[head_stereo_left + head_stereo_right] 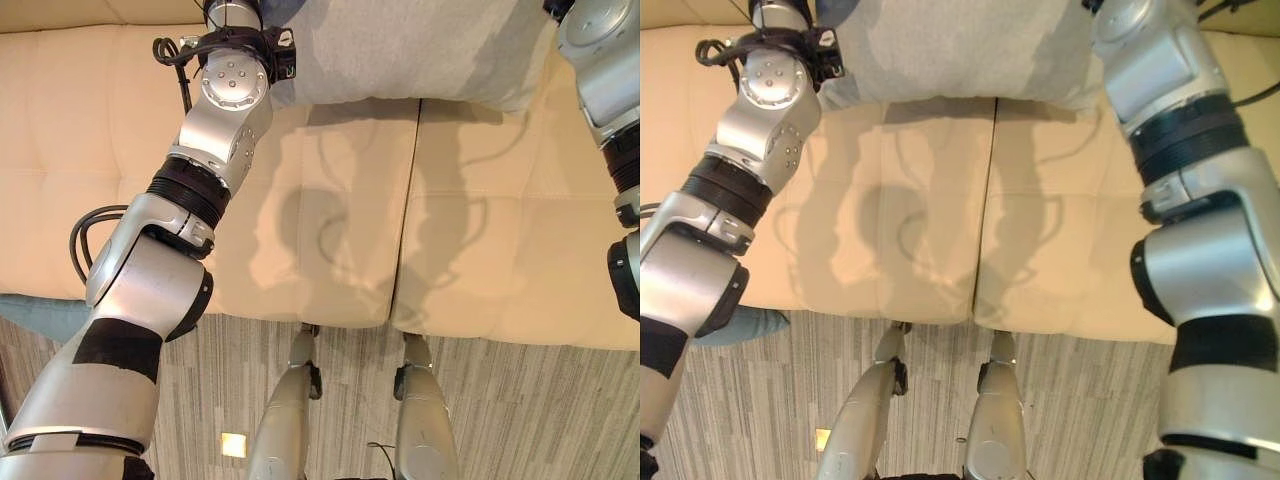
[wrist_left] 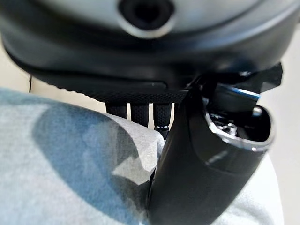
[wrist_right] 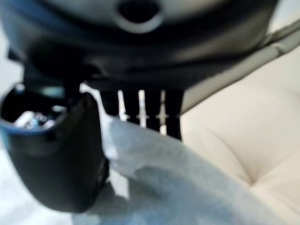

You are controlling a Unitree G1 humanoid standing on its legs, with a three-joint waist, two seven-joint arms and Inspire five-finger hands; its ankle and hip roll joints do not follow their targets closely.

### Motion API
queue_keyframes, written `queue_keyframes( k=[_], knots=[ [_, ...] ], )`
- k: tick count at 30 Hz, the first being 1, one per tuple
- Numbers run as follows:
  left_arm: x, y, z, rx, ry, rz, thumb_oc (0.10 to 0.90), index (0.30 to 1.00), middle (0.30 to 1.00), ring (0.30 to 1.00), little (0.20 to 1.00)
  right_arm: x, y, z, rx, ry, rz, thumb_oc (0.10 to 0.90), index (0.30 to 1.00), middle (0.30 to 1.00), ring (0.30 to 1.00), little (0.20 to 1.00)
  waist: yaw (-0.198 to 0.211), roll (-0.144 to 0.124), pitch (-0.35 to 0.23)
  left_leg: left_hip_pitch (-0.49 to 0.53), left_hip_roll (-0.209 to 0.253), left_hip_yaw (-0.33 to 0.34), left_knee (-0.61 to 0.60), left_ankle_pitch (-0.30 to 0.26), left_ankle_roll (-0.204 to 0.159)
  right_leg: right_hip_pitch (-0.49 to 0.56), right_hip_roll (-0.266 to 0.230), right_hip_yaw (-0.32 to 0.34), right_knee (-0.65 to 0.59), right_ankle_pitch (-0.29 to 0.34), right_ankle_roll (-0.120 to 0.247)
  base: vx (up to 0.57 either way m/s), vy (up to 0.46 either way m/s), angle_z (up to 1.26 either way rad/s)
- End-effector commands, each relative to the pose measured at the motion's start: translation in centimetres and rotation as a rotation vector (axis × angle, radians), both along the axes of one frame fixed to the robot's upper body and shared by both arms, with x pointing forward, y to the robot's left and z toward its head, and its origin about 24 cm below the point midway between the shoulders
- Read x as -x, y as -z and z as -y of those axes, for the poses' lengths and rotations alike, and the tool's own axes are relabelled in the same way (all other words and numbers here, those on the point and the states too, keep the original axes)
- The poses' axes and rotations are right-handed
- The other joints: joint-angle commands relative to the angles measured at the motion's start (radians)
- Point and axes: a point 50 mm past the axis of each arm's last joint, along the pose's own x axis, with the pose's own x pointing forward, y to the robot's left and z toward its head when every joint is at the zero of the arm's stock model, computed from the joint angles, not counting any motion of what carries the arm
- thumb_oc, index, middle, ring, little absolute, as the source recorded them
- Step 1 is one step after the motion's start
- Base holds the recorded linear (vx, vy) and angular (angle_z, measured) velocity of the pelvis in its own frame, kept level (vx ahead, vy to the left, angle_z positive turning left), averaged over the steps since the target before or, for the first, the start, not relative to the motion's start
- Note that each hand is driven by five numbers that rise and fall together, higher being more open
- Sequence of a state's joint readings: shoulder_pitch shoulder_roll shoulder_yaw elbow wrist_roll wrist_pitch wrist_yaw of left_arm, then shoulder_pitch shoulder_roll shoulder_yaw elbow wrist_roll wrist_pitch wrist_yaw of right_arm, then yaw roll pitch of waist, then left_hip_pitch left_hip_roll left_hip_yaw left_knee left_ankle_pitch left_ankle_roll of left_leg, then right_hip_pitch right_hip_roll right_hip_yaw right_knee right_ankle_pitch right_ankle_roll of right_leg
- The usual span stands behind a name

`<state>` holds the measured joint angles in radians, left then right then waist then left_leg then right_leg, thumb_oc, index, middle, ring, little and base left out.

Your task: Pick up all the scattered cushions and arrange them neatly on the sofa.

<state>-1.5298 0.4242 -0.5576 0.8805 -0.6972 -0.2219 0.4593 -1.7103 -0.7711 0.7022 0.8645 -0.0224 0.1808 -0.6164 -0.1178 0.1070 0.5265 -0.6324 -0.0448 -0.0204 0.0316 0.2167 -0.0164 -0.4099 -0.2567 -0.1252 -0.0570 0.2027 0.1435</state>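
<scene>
A large grey cushion [image 1: 420,45] is held up against the back of the beige sofa [image 1: 330,220], between my two raised arms. In the left wrist view, my left hand [image 2: 201,178] pinches the cushion's [image 2: 70,164] edge, thumb on the near side and fingers behind the fabric. My right hand [image 3: 56,154] grips the opposite edge of the cushion [image 3: 187,187] the same way, thumb in front and fingers behind. A second, blue-grey cushion [image 1: 35,315] lies low at the sofa's front left edge, partly hidden by my left arm.
The sofa's two seat pads [image 1: 890,200] spread out below the held cushion. Grey striped floor [image 1: 520,410] runs along the sofa's front edge.
</scene>
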Motion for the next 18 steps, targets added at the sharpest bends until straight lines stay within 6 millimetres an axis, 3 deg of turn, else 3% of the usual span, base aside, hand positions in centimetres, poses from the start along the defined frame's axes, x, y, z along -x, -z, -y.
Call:
queue_keyframes(
  k=[1, 10, 18],
  knots=[
    [6.2, -9.2, 3.5, 0.003, 0.203, 0.415, 0.4, 0.3, 0.3, 0.3, 0.3, 4.4, -6.0, -3.0, 0.047, -0.083, 0.3, 0.4, 0.3, 0.3, 0.3, 0.3, -0.022, -0.008, -0.11, 0.117, 0.055, 0.056, -0.119, -0.186, -0.114, -0.018, 0.014, 0.055, 0.011, -0.108, 0.052, 0.06, 0.002, -0.32],
    [6.1, -7.3, 5.7, 0.06, 0.332, 0.391, 0.4, 0.3, 0.3, 0.3, 0.3, 4.4, -5.1, -1.3, -0.007, -0.061, 0.34, 0.4, 0.3, 0.3, 0.3, 0.3, -0.055, -0.023, -0.095, 0.108, 0.062, 0.07, -0.119, -0.195, -0.107, -0.048, 0.027, 0.079, 0.016, -0.115, 0.048, 0.04, -0.01, -0.12],
    [2.9, -3.6, 6.0, -0.08, 0.261, 0.207, 0.4, 0.3, 0.3, 0.3, 0.3, 2.1, -2.0, -1.0, 0.003, -0.058, 0.231, 0.4, 0.3, 0.3, 0.3, 0.3, -0.066, -0.032, -0.076, 0.111, 0.07, 0.079, -0.119, -0.199, -0.102, -0.06, 0.037, 0.099, 0.024, -0.131, 0.037, 0.0, -0.006, -0.11]
  ],
)
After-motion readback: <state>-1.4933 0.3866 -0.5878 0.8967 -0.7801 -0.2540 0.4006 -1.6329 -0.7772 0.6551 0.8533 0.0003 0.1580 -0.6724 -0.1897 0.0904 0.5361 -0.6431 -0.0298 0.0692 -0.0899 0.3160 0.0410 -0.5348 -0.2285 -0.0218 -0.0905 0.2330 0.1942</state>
